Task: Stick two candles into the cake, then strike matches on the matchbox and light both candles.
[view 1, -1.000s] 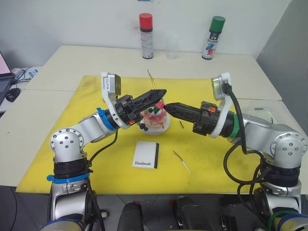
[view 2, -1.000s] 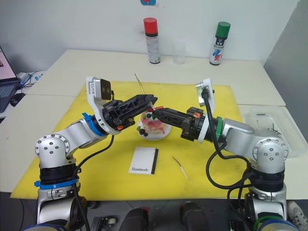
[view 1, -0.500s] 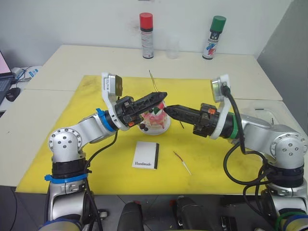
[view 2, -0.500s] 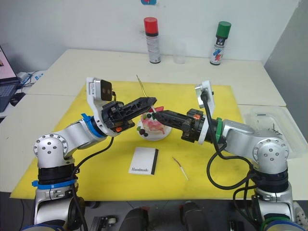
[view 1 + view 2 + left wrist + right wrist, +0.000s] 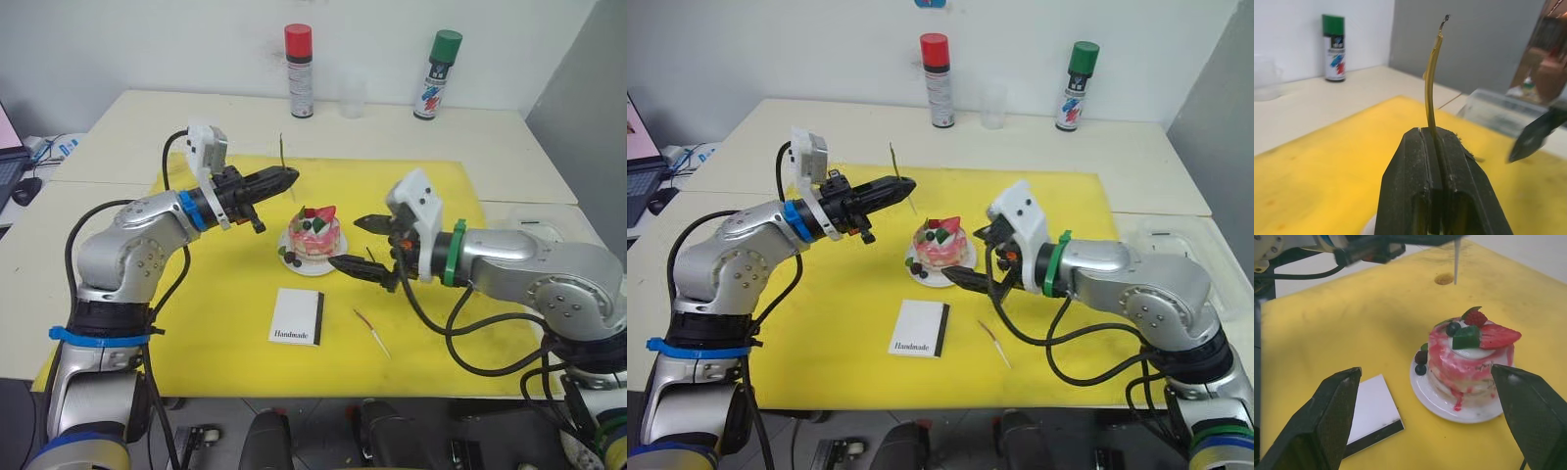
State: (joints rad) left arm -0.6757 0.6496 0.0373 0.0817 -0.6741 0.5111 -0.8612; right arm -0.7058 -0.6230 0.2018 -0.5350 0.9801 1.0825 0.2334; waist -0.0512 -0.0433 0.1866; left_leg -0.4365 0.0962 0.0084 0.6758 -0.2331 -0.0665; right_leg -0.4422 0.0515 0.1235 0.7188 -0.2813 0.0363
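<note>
My left gripper (image 5: 290,178) is shut on a thin yellowish candle (image 5: 281,148) that stands upright from its tips, up and to the left of the cake. The left wrist view shows the candle (image 5: 1430,83) pinched between the closed fingers. The pink-and-white cake (image 5: 313,232) sits on its small white plate (image 5: 293,264) mid-mat. My right gripper (image 5: 357,245) hangs open and empty just right of the cake. The white matchbox (image 5: 297,315) lies in front of the cake. A second candle (image 5: 371,331) lies on the mat to its right.
A yellow mat (image 5: 196,294) covers the table. A red-capped spray can (image 5: 298,59), a clear cup (image 5: 351,98) and a green-capped can (image 5: 431,62) stand at the back. A clear plastic tray (image 5: 1176,250) sits at the right edge.
My left gripper closed on the candle and carried it down and left, away from the cake. My right gripper opened wide and drew back to the right of the cake.
</note>
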